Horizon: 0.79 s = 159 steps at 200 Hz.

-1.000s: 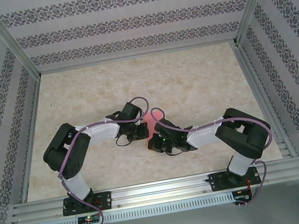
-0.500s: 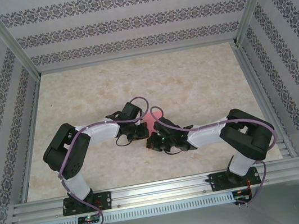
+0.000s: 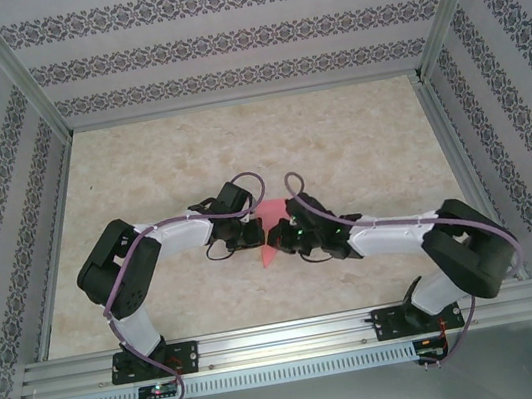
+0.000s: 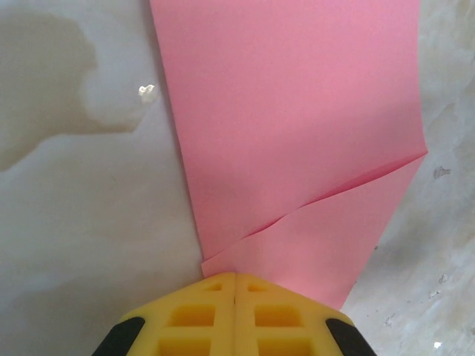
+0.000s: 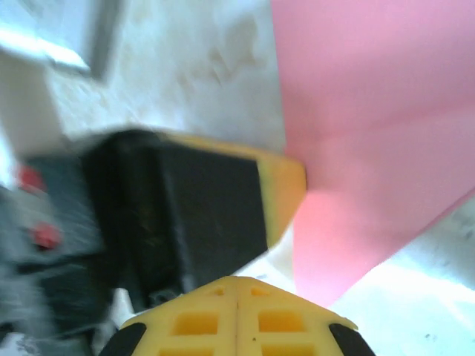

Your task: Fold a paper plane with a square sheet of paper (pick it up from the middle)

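Near the middle of the table [image 3: 357, 134], a little closer to its near edge than its far one, the pink paper [image 3: 271, 251] lies between the two gripper heads, which partly cover it from above. The left gripper [image 3: 254, 232] and right gripper [image 3: 278, 238] face each other, nearly touching over the sheet.

From the left wrist, the paper [image 4: 297, 111] lies mostly flat, with one slanted crease across its near end, where a flap overlaps the sheet. The left gripper [image 4: 235, 277] has its yellow jaws pressed together, tip at the paper's near corner; whether it pinches that corner or only rests on it, I cannot tell. A white crumb [image 4: 147, 91] sits on the table just beside the sheet's edge.

The right wrist view is blurred. The right gripper [image 5: 237, 282] has its jaws closed, seemingly on nothing, just beside the paper [image 5: 371, 119] and the left gripper [image 5: 200, 215].
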Available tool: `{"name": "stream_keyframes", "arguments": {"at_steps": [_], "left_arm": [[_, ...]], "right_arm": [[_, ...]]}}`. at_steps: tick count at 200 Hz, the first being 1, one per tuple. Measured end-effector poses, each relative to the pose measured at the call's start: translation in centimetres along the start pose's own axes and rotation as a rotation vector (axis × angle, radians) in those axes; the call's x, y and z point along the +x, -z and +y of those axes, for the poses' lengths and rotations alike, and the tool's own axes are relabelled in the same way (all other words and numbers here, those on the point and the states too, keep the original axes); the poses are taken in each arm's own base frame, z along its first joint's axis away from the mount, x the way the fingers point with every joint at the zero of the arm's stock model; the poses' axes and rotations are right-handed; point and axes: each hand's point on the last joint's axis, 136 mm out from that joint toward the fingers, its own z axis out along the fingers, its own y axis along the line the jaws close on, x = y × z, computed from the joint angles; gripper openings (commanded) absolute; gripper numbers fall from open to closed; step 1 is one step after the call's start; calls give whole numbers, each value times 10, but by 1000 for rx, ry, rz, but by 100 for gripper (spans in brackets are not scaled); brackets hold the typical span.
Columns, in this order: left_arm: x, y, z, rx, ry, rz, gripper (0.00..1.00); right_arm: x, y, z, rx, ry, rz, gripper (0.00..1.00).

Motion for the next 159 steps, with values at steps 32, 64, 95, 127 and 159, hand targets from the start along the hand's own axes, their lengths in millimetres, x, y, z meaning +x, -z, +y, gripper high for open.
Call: {"name": "stream_keyframes", "arguments": {"at_steps": [32, 64, 95, 127, 159], "left_arm": [[0, 0, 0, -4, -6, 6, 0], [-2, 0, -2, -5, -8, 8, 0], [-6, -1, -4, -3, -19, 3, 3], [-6, 1, -5, 1, -26, -3, 15], [7, 20, -8, 29, -24, -34, 22]], "right_arm": [[-23, 4, -23, 61, -14, -42, 3], [-22, -11, -45, 126, -26, -7, 3], [-15, -22, -63, 168, -42, 28, 3], [-16, -25, -64, 165, -54, 23, 3], [-17, -25, -63, 162, -81, 18, 3]]}}
